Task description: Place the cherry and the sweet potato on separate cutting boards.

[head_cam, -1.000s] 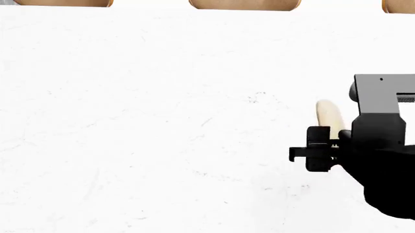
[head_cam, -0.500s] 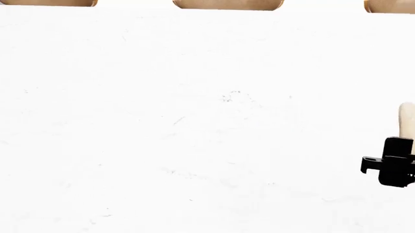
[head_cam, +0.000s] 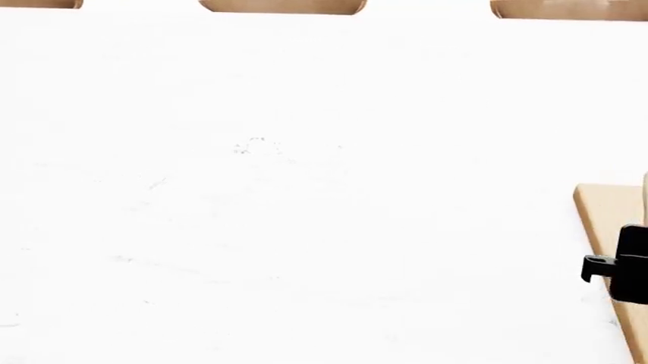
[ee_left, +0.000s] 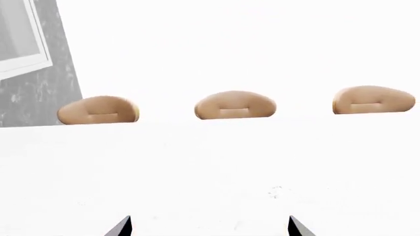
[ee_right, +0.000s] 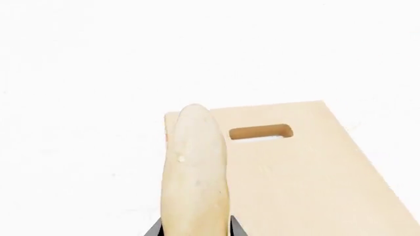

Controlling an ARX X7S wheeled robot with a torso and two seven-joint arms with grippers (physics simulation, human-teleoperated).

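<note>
My right gripper (ee_right: 195, 228) is shut on the sweet potato (ee_right: 194, 167), a pale cream root that sticks out ahead of the jaws. Its tip hangs over the far left corner of a light-tan cutting board (ee_right: 308, 182) with a slot hole (ee_right: 260, 132). In the head view only a black part of the right gripper (head_cam: 623, 265) shows at the right edge, over that cutting board (head_cam: 605, 212). My left gripper (ee_left: 208, 228) is open and empty above the bare white table (ee_left: 210, 167). The cherry and any other board are out of view.
Three tan chair backs (ee_left: 235, 105) stand along the table's far edge; they also show at the top of the head view (head_cam: 284, 6). A grey wall with a window frame (ee_left: 26, 49) lies beyond the far left.
The head view has panned right and the chair backs slid left in it. My right gripper moved right with the sweet potato, and the cutting board has come into view beneath it.
</note>
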